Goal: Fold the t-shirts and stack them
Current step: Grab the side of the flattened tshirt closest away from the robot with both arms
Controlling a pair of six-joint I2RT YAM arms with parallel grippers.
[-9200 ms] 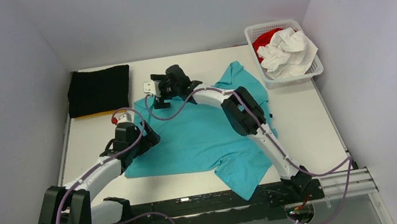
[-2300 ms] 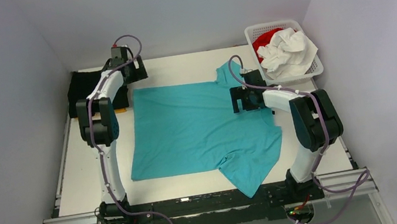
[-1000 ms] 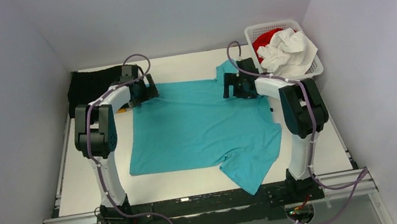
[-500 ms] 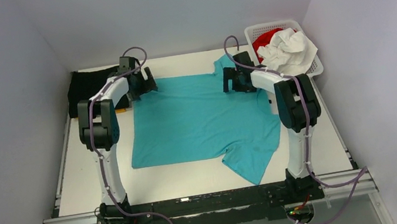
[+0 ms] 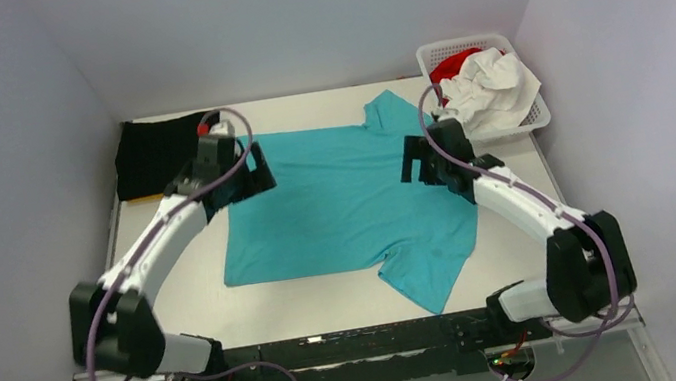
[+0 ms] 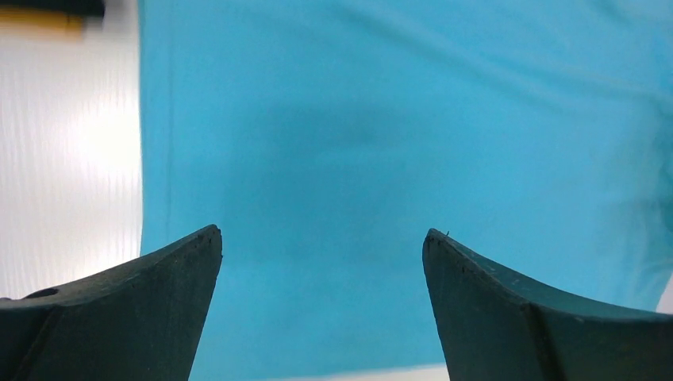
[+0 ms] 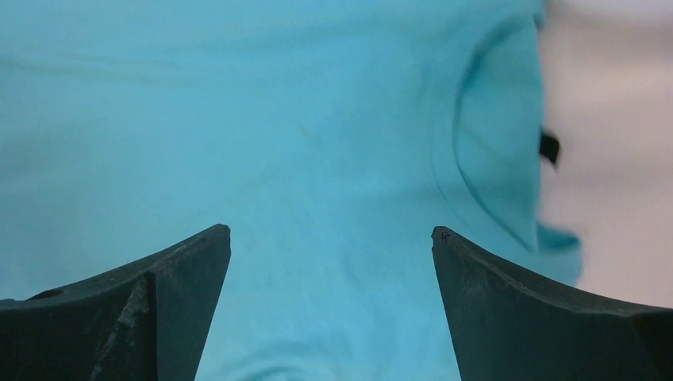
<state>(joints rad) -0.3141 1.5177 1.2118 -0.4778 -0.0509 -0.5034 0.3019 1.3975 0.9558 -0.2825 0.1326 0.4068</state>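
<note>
A turquoise t-shirt (image 5: 345, 199) lies spread flat on the white table, one sleeve at the far edge and one at the front right. My left gripper (image 5: 255, 170) hangs open and empty over its left edge; the left wrist view shows the cloth (image 6: 397, 143) between wide-apart fingers (image 6: 159, 286). My right gripper (image 5: 414, 161) hangs open and empty over the shirt's right side; the right wrist view shows the collar (image 7: 492, 143) and a dark neck label (image 7: 549, 148). A folded black t-shirt (image 5: 156, 152) lies at the back left on an orange-yellow one (image 5: 147, 194).
A white lattice basket (image 5: 535, 115) at the back right holds a crumpled white shirt (image 5: 490, 87) and a red one (image 5: 447, 66). Grey walls close in the table on three sides. Bare table (image 5: 166, 287) shows left of the turquoise shirt.
Both arms have lifted and now hang over the shirt's far half. The shirt lies flat, shifted slightly toward the back.
</note>
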